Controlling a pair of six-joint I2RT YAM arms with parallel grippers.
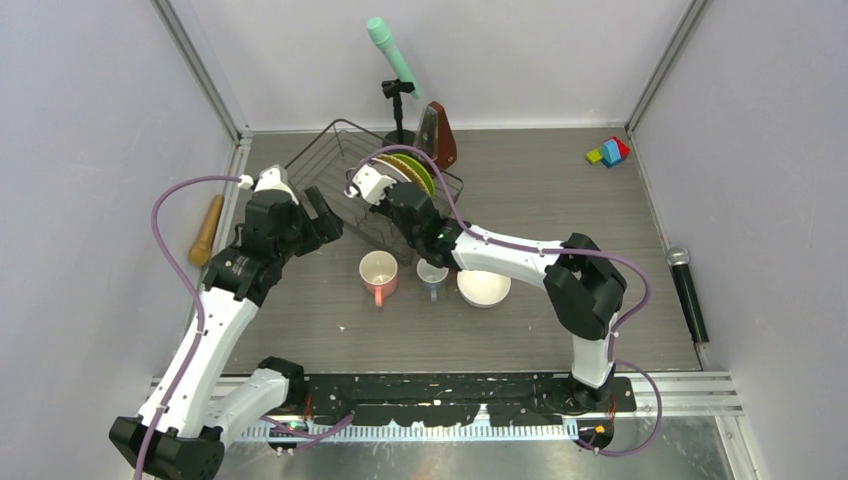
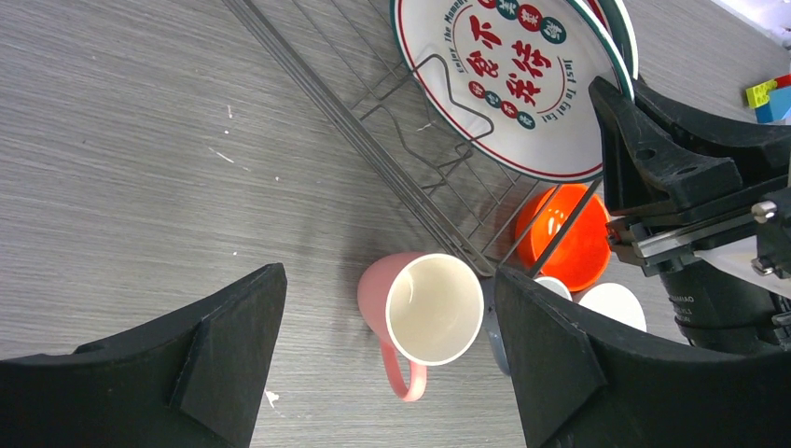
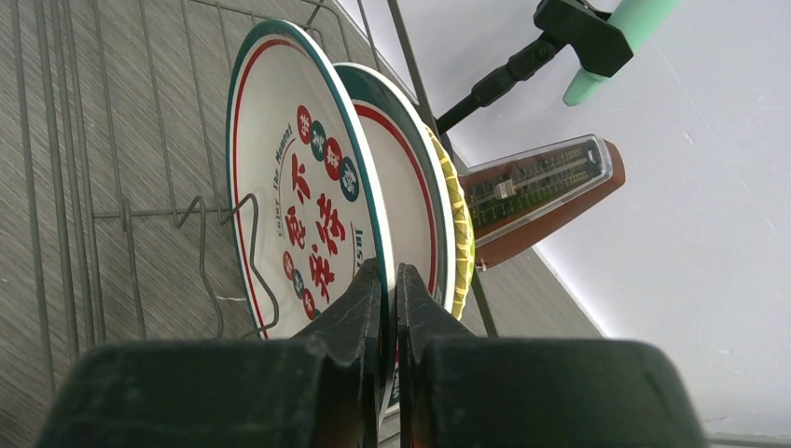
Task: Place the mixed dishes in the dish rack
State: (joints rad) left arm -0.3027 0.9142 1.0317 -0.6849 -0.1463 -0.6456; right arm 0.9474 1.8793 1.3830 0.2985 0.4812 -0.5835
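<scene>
The dark wire dish rack stands at the back centre. A white teal-rimmed plate with red marks stands upright in it, and my right gripper is shut on its rim; the gripper also shows from above. Behind it stand a second teal-rimmed plate and a lime-green plate. My left gripper is open, above the pink mug. The pink mug, grey-blue mug and white bowl sit before the rack. The orange-red bowl lies by the rack's edge. A tan plate shows in the rack too.
A metronome and a green microphone on a stand stand behind the rack. A wooden stick lies at the left wall, coloured blocks at the back right, a black microphone at the right edge.
</scene>
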